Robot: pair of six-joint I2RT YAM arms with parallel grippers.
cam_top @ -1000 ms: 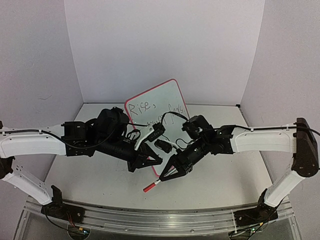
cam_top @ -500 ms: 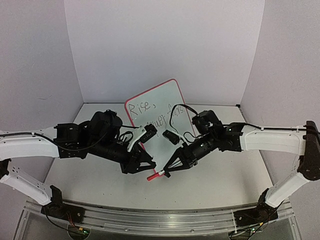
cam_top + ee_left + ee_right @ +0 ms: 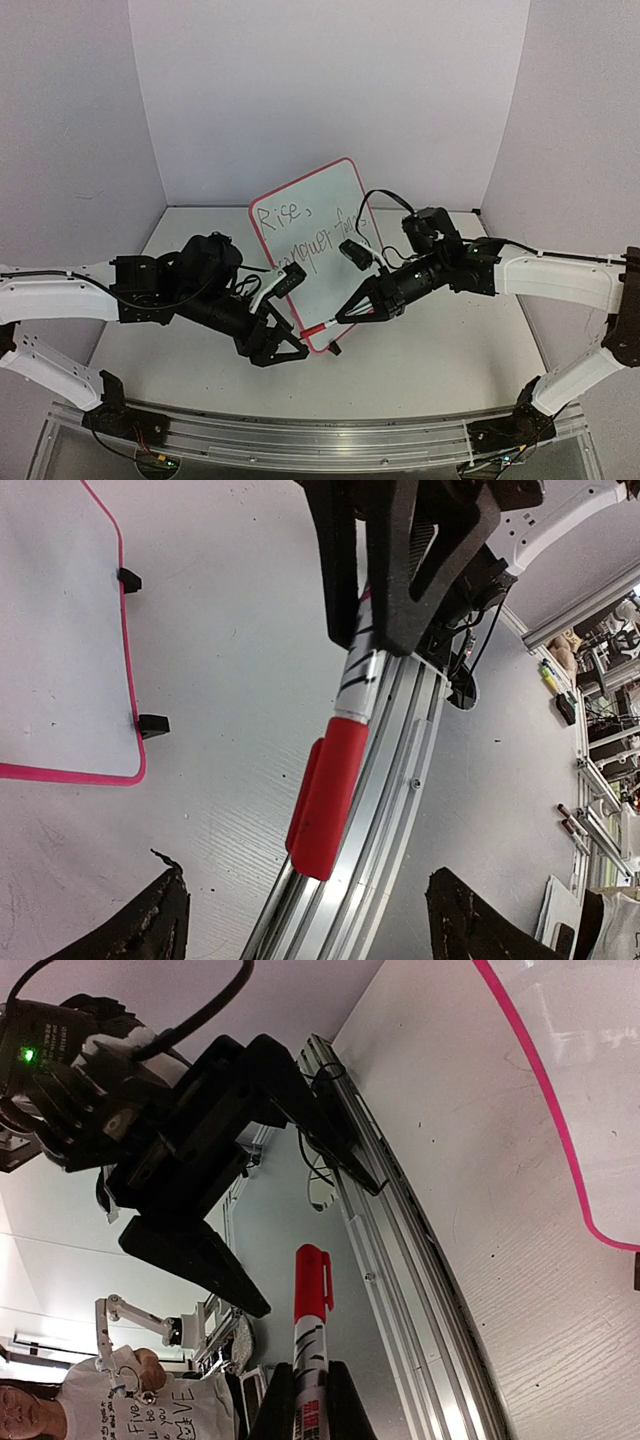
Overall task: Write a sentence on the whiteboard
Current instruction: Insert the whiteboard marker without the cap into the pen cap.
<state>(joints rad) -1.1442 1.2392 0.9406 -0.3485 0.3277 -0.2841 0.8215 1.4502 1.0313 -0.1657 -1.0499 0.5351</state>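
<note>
Whiteboard white, red rim; marker cap red.

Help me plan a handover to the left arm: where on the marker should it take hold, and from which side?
Best take the red cap: it sticks out free beyond the right gripper, whose jaws are shut on the marker barrel. Come in from the cap's tip, along the marker's length, the open left gripper straddling the cap's sides.

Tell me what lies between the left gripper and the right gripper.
The red-capped marker: the right gripper holds it, its cap pointing toward the open left gripper. The left wrist view shows this best.
</note>
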